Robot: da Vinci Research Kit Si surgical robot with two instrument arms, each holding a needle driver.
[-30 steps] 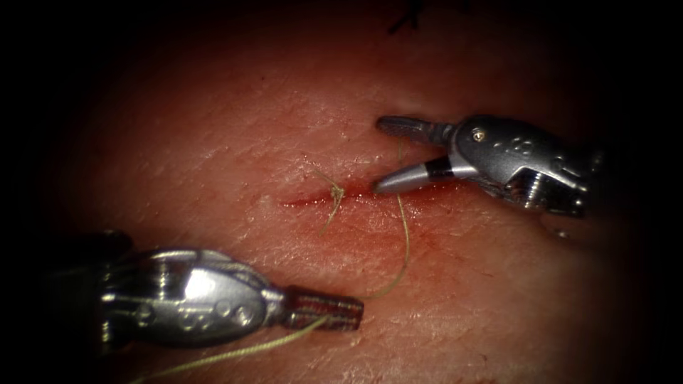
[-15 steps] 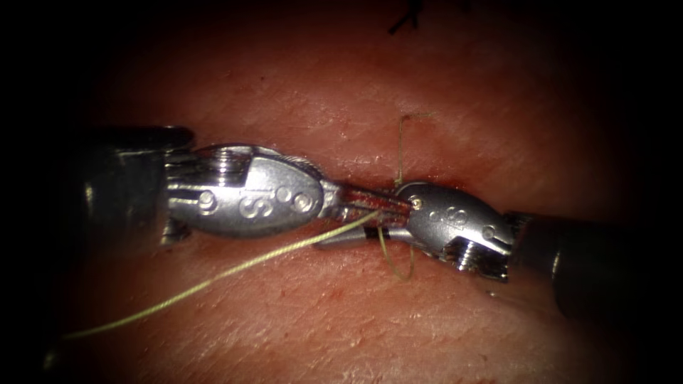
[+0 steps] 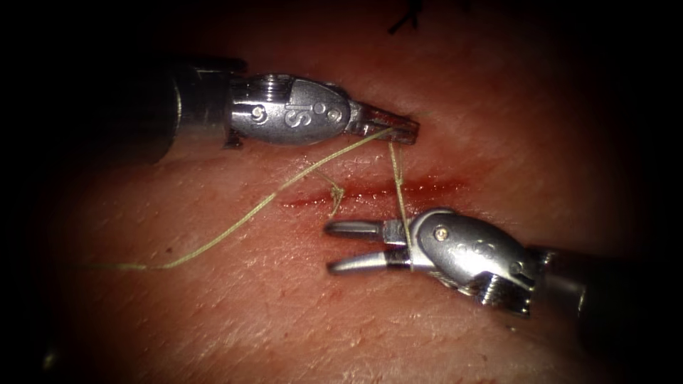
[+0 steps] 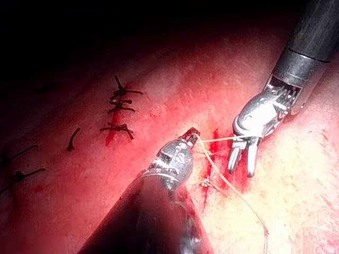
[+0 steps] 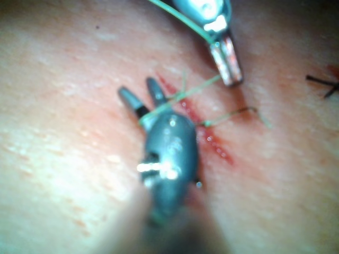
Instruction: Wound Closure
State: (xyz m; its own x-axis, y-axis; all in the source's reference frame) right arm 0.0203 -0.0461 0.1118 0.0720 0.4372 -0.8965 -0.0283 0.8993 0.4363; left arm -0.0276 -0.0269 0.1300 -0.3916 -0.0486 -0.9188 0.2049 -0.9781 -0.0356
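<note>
silver pincer (image 3: 398,128) wrists, screws, dark shafts.

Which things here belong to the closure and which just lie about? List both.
In use: left claw shut on the thread; right claw open, thread draped over it; the cut; the knot.
Lying about: dark finished stitches; dark thread end.

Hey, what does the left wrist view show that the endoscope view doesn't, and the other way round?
Left wrist view adds: a row of dark finished stitches on the tissue, away from the open cut. Endoscope view adds: the flank of the left tool's body, stamped with an S. Both: the left claw shut on the pale thread near the cut, and the right claw open, holding nothing, with the thread lying across its base.
</note>
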